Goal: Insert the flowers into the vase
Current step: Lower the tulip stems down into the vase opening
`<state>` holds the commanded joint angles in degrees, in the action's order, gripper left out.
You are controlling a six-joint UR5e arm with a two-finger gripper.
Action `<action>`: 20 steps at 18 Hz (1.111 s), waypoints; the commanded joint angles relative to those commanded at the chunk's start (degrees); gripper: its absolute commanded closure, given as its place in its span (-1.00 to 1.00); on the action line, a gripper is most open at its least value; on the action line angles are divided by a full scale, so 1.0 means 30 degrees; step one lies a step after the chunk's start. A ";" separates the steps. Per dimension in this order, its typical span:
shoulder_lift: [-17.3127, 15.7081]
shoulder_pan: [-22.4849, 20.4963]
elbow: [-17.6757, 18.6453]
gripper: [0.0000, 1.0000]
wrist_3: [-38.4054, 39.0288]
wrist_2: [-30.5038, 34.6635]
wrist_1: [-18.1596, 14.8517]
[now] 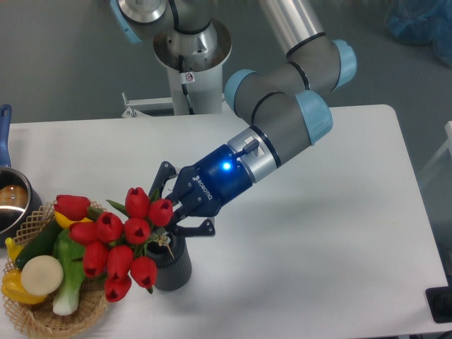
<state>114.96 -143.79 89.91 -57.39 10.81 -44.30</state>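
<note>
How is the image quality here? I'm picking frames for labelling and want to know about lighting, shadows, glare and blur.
Fixed camera: even, soft lighting; the table reads bright white without blowing out. Only faint shadows beside the vase and under the gripper. A blue indicator light glows on the gripper body. The flowers look sharp, with no obvious motion blur. The frame's corners are slightly darker.

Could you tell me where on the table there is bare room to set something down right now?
The right half of the table, beyond the arm, is bare to the far and near edges. A free strip also runs along the back left, between the pot and the gripper. The near left is crowded: basket, flowers and vase sit close together.
</note>
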 joint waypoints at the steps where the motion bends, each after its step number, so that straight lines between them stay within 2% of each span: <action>1: 0.0175 0.0000 0.0000 0.89 -0.0029 0.0029 0.0000; 9: 0.0850 0.0000 0.0175 0.80 -0.0379 0.1551 0.0000; 15: 0.0558 -0.0146 0.1931 0.69 -0.1258 0.1670 0.0000; 20: 0.0323 -0.0643 0.2781 0.62 -0.2136 0.1699 0.0000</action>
<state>115.93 -145.72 98.26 -63.80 15.91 -44.30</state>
